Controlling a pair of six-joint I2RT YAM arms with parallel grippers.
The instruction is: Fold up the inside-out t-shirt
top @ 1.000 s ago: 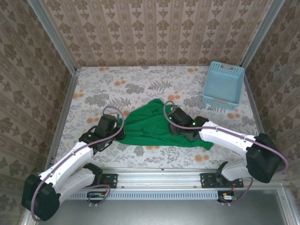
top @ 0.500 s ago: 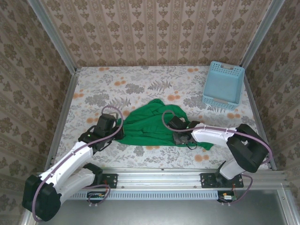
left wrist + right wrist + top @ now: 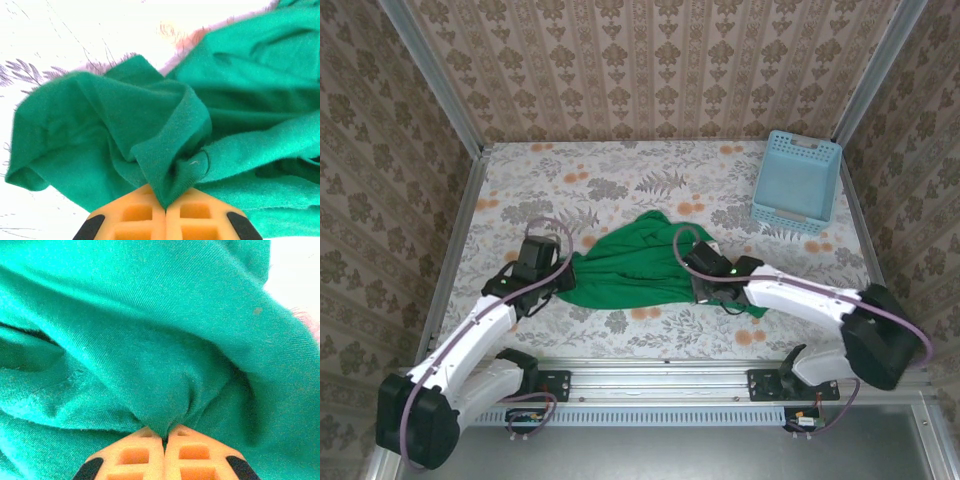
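Since a second ago the left gripper [image 3: 563, 278] has slid toward the left of the frame. It has dragged along the left corner of the bright green short-sleeved cloth t-shirt [image 3: 640, 268], but the cloth still lies bunched. The right gripper [image 3: 708, 288], jaws apart before, has now clamped onto the shirt's right side.

The shirt sits centre-low in the overhead view on the floral-print table surface [image 3: 620, 185]. Soft knit, wrinkly, bunched, irregular outline; sleeves and collar can't be made out.

Left wrist view: left gripper [image 3: 166, 202] pressed together, pinching a thick twisted fold of shirt [image 3: 125, 125]. Fine weave and a folded band edge are visible. The orange fingers [image 3: 135, 216] are waffle-moulded plastic, cut off by the bottom edge.

Right wrist view: right gripper [image 3: 165, 434] also pressed together, on a gathered pucker of shirt [image 3: 150, 330]. Fine ribbed knit, small pale speck upper right.

Overhead, both sets of fingertips are hidden under wrists and cloth.

The light blue plastic lattice basket [image 3: 797, 180] is rectangular and sits upper right, well apart from the shirt, same spot as before.
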